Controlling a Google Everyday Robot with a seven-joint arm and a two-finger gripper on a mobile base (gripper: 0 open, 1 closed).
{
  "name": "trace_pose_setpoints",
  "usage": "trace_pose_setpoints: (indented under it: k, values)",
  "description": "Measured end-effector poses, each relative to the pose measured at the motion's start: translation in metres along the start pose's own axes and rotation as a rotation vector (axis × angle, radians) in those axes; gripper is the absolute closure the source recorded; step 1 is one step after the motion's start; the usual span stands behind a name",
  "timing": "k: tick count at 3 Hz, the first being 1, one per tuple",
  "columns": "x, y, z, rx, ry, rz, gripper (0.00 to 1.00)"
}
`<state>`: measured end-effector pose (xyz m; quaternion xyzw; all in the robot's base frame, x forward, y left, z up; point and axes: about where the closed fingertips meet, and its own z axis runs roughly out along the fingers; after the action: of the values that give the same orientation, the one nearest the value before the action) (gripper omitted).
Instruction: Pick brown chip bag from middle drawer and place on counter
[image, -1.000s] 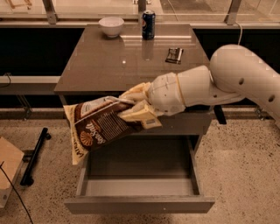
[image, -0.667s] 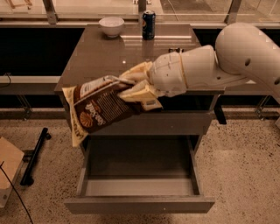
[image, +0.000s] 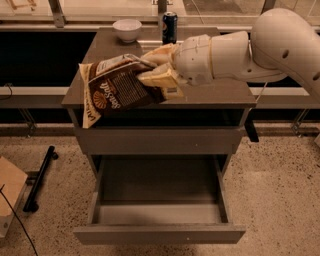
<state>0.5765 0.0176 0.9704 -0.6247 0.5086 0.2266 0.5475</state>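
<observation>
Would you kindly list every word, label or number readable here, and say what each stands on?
"Sea Salt": dark centre panel of the crinkly brown chip bag, held over the front edge of the glossy grey-brown counter by the gripper, fingers shut on it.
Lettering along the bag's cream edge: too blurred to read.
Label on the dark blue drink can: too small to read.
</observation>
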Motion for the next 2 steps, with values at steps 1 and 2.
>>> trace_pose_setpoints:
  k: [1, 2]
  values:
    - [0.014, -0.039, 0.003, 0.092, -0.01, 0.026, 1.0]
    - [0.034, -0.075, 0.01, 0.164, -0.019, 0.054, 1.0]
